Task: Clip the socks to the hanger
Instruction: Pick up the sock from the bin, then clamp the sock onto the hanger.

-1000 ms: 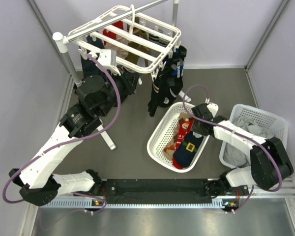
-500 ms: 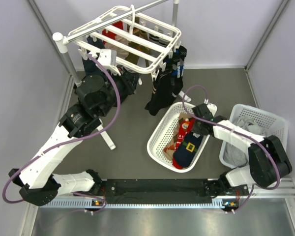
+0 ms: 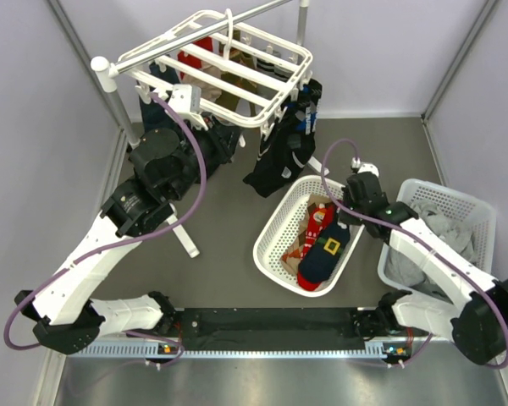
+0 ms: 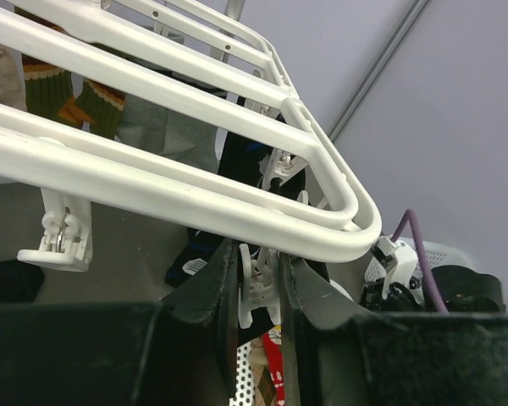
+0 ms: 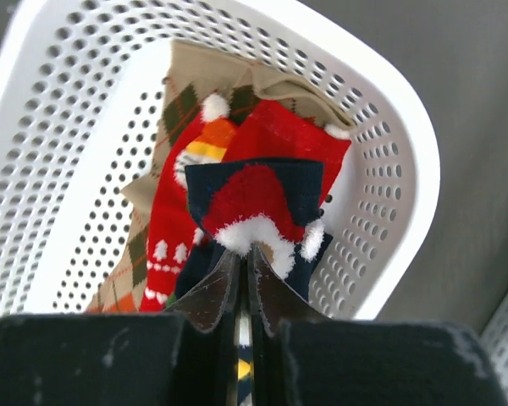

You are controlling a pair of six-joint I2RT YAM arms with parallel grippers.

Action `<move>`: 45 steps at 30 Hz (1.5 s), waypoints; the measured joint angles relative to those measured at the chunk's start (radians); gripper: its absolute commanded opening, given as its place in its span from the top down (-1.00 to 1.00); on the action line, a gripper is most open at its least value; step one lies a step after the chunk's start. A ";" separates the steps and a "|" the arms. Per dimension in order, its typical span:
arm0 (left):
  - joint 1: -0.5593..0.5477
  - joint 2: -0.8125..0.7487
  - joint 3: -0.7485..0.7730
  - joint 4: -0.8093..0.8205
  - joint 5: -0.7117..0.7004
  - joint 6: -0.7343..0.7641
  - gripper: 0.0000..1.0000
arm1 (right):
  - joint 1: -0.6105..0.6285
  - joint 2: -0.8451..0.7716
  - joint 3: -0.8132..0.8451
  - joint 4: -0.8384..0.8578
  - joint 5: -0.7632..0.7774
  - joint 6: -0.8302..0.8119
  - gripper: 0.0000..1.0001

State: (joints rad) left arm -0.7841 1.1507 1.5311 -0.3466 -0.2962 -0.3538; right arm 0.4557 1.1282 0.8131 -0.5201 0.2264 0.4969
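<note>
Grey tabletop point(image 3: 229, 228) lies below me, with the white laundry basket point(image 3: 269, 222) right of centre. Since a second ago my right arm has swung its elbow outward, and my right gripper point(image 5: 244, 252) has gone from part open to closed. Its jaws now meet on the white fluffy trim of the navy sock point(image 5: 254, 190), lying in the basket on the red socks point(image 5: 165, 245). My left gripper point(image 4: 258, 258) is unchanged, jaws narrow around a white clip point(image 4: 252, 292) under the hanger point(image 4: 178, 190).

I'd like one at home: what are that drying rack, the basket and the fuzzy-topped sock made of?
Drying rack: looks like smooth, glossy white moulded plastic. Basket: likely the same plastic, walls punched with holes. Sock: knitted fabric, matte, with fluffy white trim.
</note>
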 measured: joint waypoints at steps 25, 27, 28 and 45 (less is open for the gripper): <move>0.001 0.010 0.038 -0.021 0.078 -0.039 1.00 | 0.451 -0.249 0.237 0.322 -0.298 -0.444 1.00; 0.001 0.010 0.038 -0.021 0.085 -0.045 1.00 | 0.452 -0.240 0.247 0.375 -0.343 -0.441 1.00; 0.001 0.010 0.038 -0.021 0.090 -0.050 1.00 | 0.453 -0.234 0.249 0.415 -0.372 -0.437 1.00; 0.003 -0.008 0.038 -0.021 0.099 -0.136 1.00 | 0.458 -0.137 0.270 0.731 -0.478 -0.399 1.00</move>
State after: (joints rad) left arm -0.7815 1.1427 1.5692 -0.3676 -0.1974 -0.4900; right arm 0.9138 0.9909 1.0836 0.2108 -0.2516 0.0982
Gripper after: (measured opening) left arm 0.234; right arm 0.011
